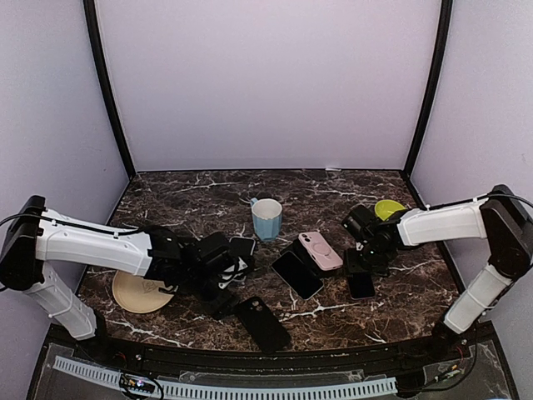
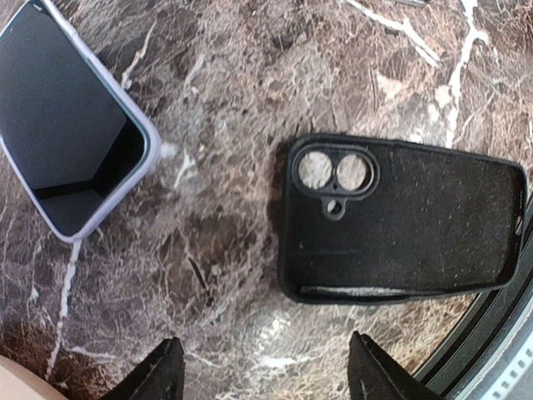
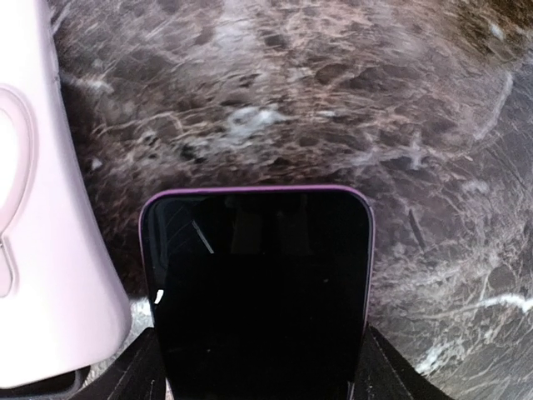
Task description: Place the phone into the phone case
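Right fingers (image 3: 133,375) pinch phone (image 3: 254,292) edges; left fingers (image 2: 158,375) spread apart.

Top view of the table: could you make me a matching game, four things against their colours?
Things:
1. mug
2. bowl
3. plate
4. empty phone case

Colours:
A. black
B. tan
C. light blue
D. yellow-green

Pairs: 1-C, 2-D, 3-B, 4-A.
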Controlling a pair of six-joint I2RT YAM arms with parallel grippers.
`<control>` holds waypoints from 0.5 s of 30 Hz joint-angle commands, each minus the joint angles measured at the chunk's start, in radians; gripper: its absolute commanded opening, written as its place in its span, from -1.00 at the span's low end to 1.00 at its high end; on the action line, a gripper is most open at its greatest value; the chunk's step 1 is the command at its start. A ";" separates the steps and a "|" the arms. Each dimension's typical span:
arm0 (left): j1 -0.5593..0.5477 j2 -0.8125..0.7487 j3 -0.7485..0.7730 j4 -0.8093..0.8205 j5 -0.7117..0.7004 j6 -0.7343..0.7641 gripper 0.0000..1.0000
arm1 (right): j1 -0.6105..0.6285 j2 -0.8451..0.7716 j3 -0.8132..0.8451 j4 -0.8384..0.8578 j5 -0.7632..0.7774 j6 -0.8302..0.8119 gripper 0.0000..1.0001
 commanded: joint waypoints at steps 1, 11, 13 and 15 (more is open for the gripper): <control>-0.007 -0.065 -0.051 -0.042 0.008 -0.031 0.37 | -0.004 0.042 -0.063 -0.073 -0.077 -0.020 -0.07; -0.012 -0.096 -0.142 -0.010 0.022 -0.130 0.36 | 0.158 -0.203 0.091 -0.220 0.064 -0.001 -0.31; -0.012 -0.085 -0.138 -0.003 0.027 -0.152 0.36 | 0.264 -0.240 0.138 -0.248 0.137 0.052 -0.37; -0.012 -0.078 -0.137 -0.003 0.018 -0.167 0.36 | 0.381 -0.260 0.155 -0.185 0.150 0.107 -0.41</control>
